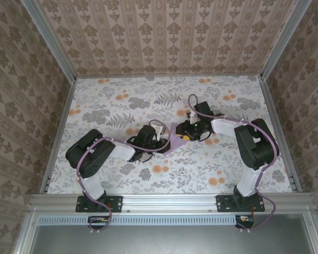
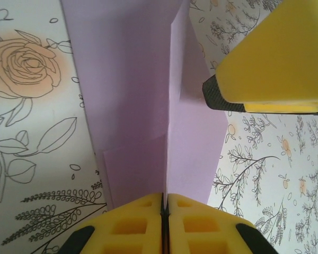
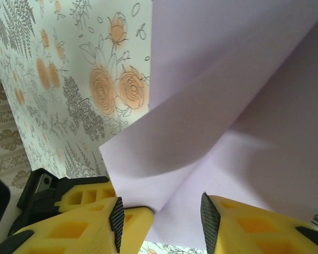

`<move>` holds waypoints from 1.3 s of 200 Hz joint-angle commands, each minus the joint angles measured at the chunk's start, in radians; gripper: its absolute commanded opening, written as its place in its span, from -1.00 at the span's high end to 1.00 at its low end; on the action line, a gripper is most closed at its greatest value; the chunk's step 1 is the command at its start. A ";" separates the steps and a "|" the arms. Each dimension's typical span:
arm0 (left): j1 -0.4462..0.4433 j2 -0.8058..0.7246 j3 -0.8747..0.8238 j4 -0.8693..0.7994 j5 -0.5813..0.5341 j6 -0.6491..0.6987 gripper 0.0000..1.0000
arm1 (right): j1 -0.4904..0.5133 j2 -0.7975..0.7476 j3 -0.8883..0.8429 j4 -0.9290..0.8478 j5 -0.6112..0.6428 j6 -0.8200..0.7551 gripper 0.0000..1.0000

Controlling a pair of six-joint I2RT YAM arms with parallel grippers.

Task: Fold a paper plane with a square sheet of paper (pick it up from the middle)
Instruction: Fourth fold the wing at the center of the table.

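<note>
A bench (image 1: 122, 95) seen from above, covered by a floral tablecloth (image 1: 212, 164) and walled on three sides with patterned panels. Two black robot arms reach in from the near edge. The left arm (image 1: 95, 151) bends in from the left and the right arm (image 1: 254, 143) from the right, and they meet near the middle of the bench. Between them is the square sheet of paper (image 1: 175, 138), plain lilac and partly folded, with part of it raised off the cloth.

In the left wrist view, the left tool (image 2: 165, 198) has its yellow fingers pressed together, clamped on a raised crease of the sheet (image 2: 132, 95). The crease runs straight away from the fingers, with paper spreading to either side. One of the right tool's fingers (image 2: 270, 63) hangs above the sheet's far right side.

In the right wrist view, the right tool (image 3: 161, 222) has its jaws apart. A soft, bowed fold of the sheet (image 3: 244, 106) sits in the gap. It is not possible to tell whether the pads touch it.

The paper looks very light, thin and limp. It will likely sag where unsupported and slide easily on the cloth. It could crumple or tear if the two arms pull against each other. The safest hold is probably on the raised crease near the middle, where doubled layers are stiffer.
</note>
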 commanded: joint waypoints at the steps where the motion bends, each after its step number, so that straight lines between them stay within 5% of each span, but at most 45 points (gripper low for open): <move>1: 0.006 0.014 -0.014 0.037 0.011 -0.024 0.80 | 0.012 0.029 0.034 -0.055 0.028 -0.034 0.08; 157: 0.006 0.037 0.005 0.020 0.048 -0.027 0.79 | 0.026 0.107 0.072 -0.131 0.111 -0.038 0.03; 260: 0.020 -0.127 -0.009 -0.143 0.002 -0.062 0.29 | 0.049 0.146 0.089 -0.254 0.261 -0.081 -0.06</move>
